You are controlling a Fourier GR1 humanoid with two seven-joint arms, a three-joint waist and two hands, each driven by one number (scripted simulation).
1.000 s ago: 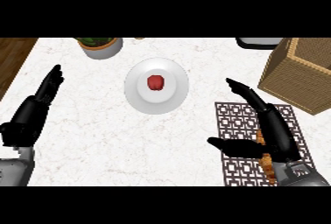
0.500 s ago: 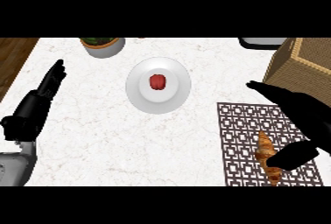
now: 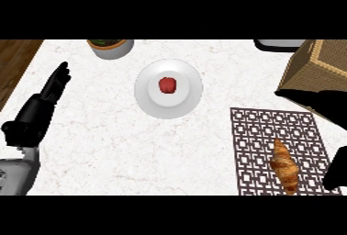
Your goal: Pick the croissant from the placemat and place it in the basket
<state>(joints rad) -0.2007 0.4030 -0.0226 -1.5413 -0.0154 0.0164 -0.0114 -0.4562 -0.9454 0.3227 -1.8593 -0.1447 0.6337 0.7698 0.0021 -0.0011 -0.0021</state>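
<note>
Golden-brown croissant (image 3: 284,166) on dark lattice placemat (image 3: 257,137), lower right of white marble surface (image 3: 102,137) — long axis near-to-far. Black right hand (image 3: 328,105) just right of it, spread, grasping nothing — nearer by far. Resting left hand (image 3: 44,101) open at left edge. Tan woven basket (image 3: 318,69) beyond.

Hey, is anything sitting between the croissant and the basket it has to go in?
No object does. Only bare placemat lies between the croissant and the basket. The right hand itself reaches across that gap, open.
</note>
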